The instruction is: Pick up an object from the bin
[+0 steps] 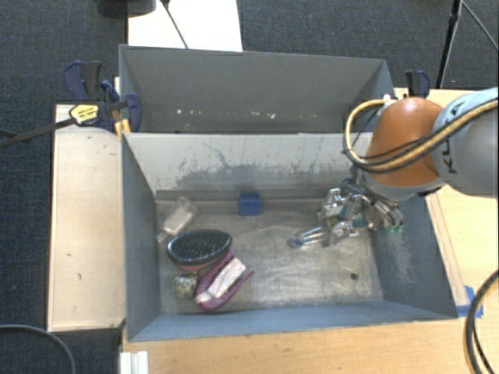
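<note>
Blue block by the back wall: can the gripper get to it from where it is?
Probably yes. The blue block sits alone, and the bin floor between it and the gripper is bare. The back wall right behind it may crowd the approach.

Bare bin [312, 275] centre, brush heap [199, 248] at left

On the scuffed floor of the grey metal bin [312, 277], a small blue block [249, 203] at 12 o'clock, a pale clear packet [177, 217] at 10, a black oval brush [199, 247] at 9 touching a pink-and-white packet [221, 280] at 8, a small roundish thing [184, 286] just beside.
</note>
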